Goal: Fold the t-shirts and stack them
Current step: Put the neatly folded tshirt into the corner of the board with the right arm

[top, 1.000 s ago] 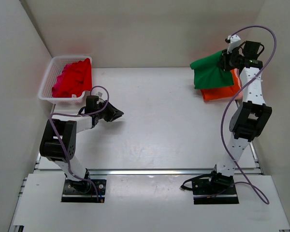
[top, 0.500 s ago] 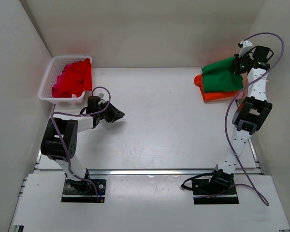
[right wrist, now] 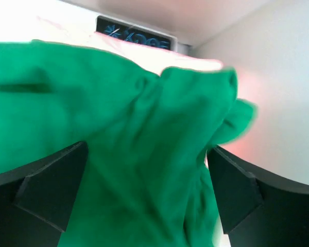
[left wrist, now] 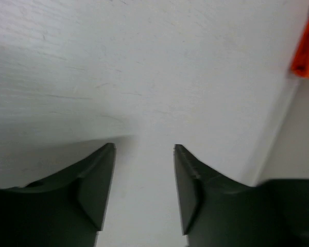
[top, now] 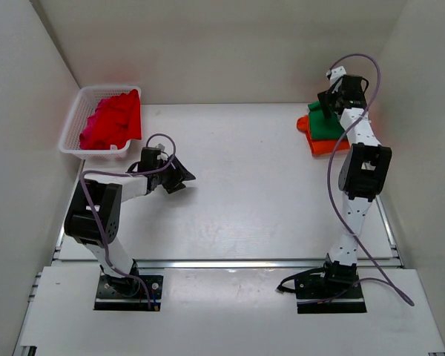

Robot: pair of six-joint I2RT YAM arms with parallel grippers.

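Observation:
The green t-shirt (top: 324,127) lies bunched on top of the orange t-shirt (top: 328,147) at the table's far right. My right gripper (top: 325,106) hovers just above it, open. In the right wrist view the green t-shirt (right wrist: 144,134) fills the space under the right gripper (right wrist: 147,149), whose jaws stand wide apart and clear of the cloth. Red and magenta t-shirts (top: 110,122) are heaped in the white basket (top: 69,127) at the far left. My left gripper (top: 183,176) is low over bare table, left of centre. In its wrist view the left gripper (left wrist: 144,147) is open with nothing between the fingers.
White walls close in the table on the left, back and right. The right arm's purple cable (top: 334,163) loops beside the arm. An edge of the orange t-shirt (left wrist: 306,51) shows far off in the left wrist view.
The right gripper opened and let go of the green t-shirt, which now rests on the orange one; that wrist swung left. The left gripper opened wider and edged right.

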